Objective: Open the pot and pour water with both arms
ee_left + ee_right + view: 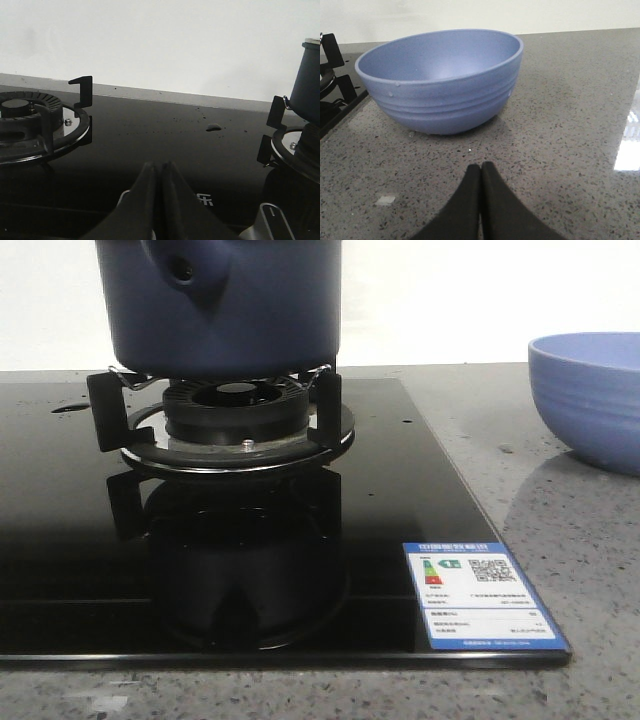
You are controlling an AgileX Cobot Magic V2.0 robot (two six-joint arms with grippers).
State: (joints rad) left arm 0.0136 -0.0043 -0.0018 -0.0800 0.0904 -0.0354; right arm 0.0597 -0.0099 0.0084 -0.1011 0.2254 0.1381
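The dark navy pot (250,310) stands on the burner grate (235,415) of a black glass hob, its side stub with a round hole (185,272) facing me; its top is cut off by the frame. Its edge shows in the left wrist view (306,82). My left gripper (160,165) is shut and empty, low over the hob glass between the two burners. My right gripper (480,166) is shut and empty, over the stone counter just in front of the periwinkle ribbed bowl (442,80). Neither gripper shows in the front view.
The bowl (590,395) sits on the grey speckled counter to the right of the hob. A second burner with grate (30,122) lies left of my left gripper. Water drops (214,127) sit on the glass. A blue label (480,592) is at the hob's front right corner.
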